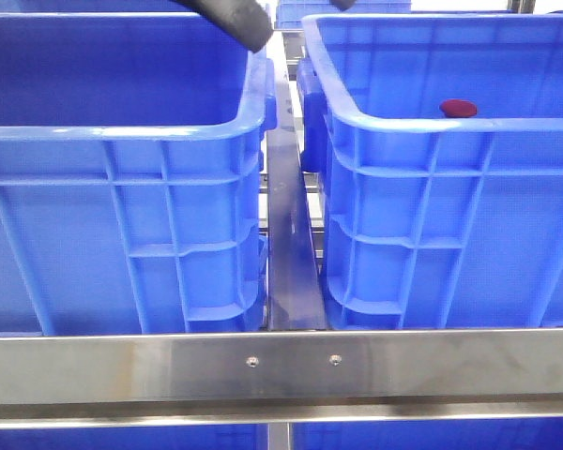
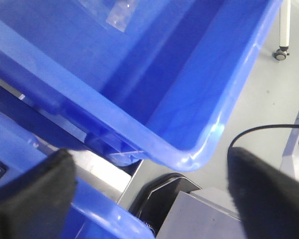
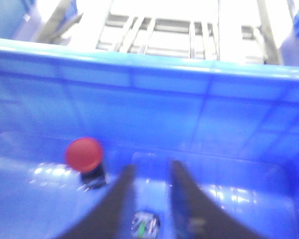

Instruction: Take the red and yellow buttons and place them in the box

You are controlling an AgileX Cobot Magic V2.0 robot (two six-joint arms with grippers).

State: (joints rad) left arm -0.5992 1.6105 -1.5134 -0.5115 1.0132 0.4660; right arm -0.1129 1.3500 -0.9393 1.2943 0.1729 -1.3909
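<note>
A red button (image 1: pixel 458 108), a domed red cap on a dark base, lies inside the box (image 1: pixel 422 127), the right-hand blue crate with the brighter inner wall. In the right wrist view the button (image 3: pixel 83 153) sits on the box floor by the far wall (image 3: pixel 189 114). My right gripper (image 3: pixel 152 168) is above the box, jaws a small gap apart and holding nothing. The view is blurred. My left gripper (image 2: pixel 149 199) is wide open and empty over a crate corner; one of its fingers (image 1: pixel 239 21) shows above the left crate. No yellow button is in view.
A second blue crate (image 1: pixel 122 131) with a darker inside stands on the left. A steel rail (image 1: pixel 291 253) runs between the crates and a steel crossbar (image 1: pixel 281 366) runs in front. A small silver-green item (image 3: pixel 144 226) lies on the box floor below my right fingers.
</note>
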